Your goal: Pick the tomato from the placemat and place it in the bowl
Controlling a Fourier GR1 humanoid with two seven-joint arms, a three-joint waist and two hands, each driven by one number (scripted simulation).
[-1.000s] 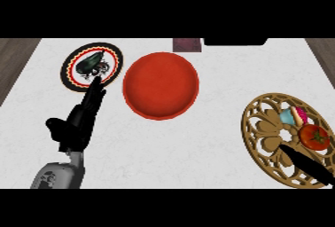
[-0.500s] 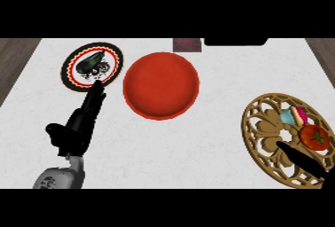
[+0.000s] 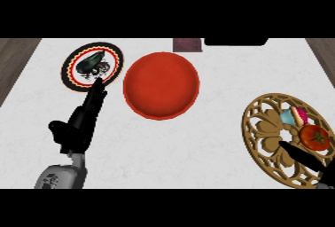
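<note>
White counter (image 3: 196, 150) seen from above. The tomato (image 3: 315, 135) sits on the gold openwork placemat (image 3: 265, 133) at right, just beside a small pink-and-teal object (image 3: 294, 117). The right hand (image 3: 306, 158) enters from the lower right, fingers straight, tips over the placemat near the tomato, holding nothing. The red bowl (image 3: 161, 85) lies mid-counter, well apart from the tomato. The left hand (image 3: 83, 117) is stretched out, fingers straight, tips at the edge of a black-rimmed plate (image 3: 92, 67) with a dark item on it, holding nothing.
</note>
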